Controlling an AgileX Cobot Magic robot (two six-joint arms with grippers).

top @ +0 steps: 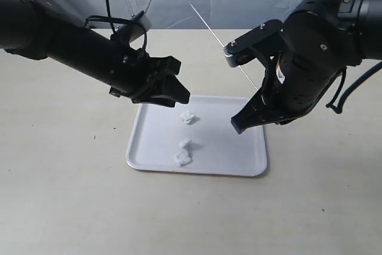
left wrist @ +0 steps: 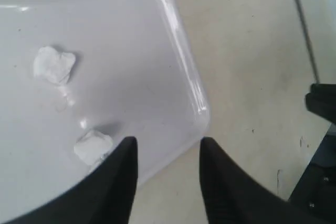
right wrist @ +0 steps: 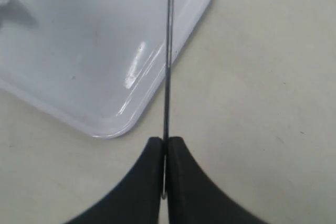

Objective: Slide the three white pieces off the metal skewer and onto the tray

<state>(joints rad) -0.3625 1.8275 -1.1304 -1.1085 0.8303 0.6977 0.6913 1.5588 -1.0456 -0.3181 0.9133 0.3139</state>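
three white pieces (top: 185, 145) lie loose on the tray (top: 227, 158) and none sits on the metal skewer (top: 218, 37), so you can judge the sliding as done. what your next move turns on is the skewer's line. in the exterior view its long axis rises from the right gripper (right wrist: 165, 144) up and to the left, bare along all the length you can see. in the right wrist view it crosses one corner of the tray. the right jaws are pressed together on its lower end, with that arm bent steeply down over the tray's right side. the left gripper (left wrist: 168, 148) hangs over the tray's far left edge, jaws spread around nothing. it is the nearer one to the pieces, and two of them show close by its fingertips. if you set the skewer on the tabletop (top: 59, 195), keep its tip away from the pieces.
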